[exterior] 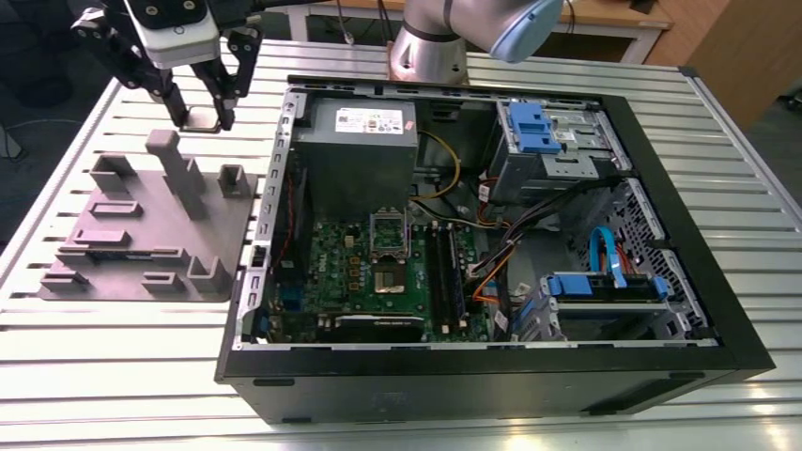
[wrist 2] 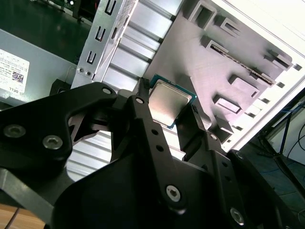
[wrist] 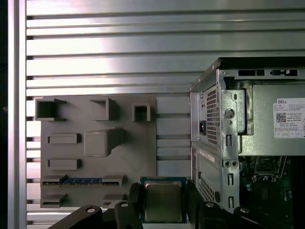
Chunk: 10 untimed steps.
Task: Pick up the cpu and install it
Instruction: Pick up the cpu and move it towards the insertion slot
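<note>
The computer case [exterior: 501, 395] is laid on its side on the surface [exterior: 126, 357], open face up. The plate with upright blocks [exterior: 138, 235] is placed just beside it, at the exterior view's left. The arm's base [exterior: 426, 47] is mounted behind the case. Inside the case, the motherboard [exterior: 363, 282] is located at the front left, with the socket frame [exterior: 391, 235] on it and the power supply [exterior: 357, 141] behind it. Drive bays [exterior: 551, 141] are located at the right. The hand [exterior: 202, 122] is positioned over the plate's far edge, near the case's corner, with the cpu [wrist 2: 169, 102] clamped between its fingers.
</note>
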Each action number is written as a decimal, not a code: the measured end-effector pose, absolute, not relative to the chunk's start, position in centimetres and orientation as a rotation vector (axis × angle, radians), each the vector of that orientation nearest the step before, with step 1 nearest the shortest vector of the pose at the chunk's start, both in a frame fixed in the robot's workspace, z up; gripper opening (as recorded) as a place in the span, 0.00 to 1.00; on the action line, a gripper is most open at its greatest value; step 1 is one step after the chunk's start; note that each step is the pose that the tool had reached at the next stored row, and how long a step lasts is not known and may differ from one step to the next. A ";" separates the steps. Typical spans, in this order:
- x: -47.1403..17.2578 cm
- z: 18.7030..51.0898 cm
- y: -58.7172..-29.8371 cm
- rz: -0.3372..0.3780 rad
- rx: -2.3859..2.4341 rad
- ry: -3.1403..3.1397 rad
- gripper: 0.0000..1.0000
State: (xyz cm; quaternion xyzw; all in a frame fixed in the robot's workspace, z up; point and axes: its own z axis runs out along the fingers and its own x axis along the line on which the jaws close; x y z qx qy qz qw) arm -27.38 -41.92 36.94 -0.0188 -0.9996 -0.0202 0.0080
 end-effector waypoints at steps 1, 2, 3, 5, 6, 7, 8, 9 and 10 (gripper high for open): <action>-27.3 36.9 -41.9 -0.063 -0.059 -3.124 0.47; -27.2 36.9 -41.9 -0.063 -0.059 -3.124 0.47; -27.2 36.9 -41.9 -0.063 -0.059 -3.124 0.47; -27.2 36.9 -41.9 -0.063 -0.059 -3.124 0.47; -27.2 36.9 -41.9 -0.063 -0.058 -3.124 0.47; -27.2 36.9 -41.9 -0.063 -0.058 -3.124 0.47; -27.2 36.9 -41.9 -0.063 -0.059 -3.124 0.47; -27.1 36.9 -41.9 -0.063 -0.058 -3.124 0.47; -27.1 36.9 -41.9 -0.063 -0.058 -3.124 0.47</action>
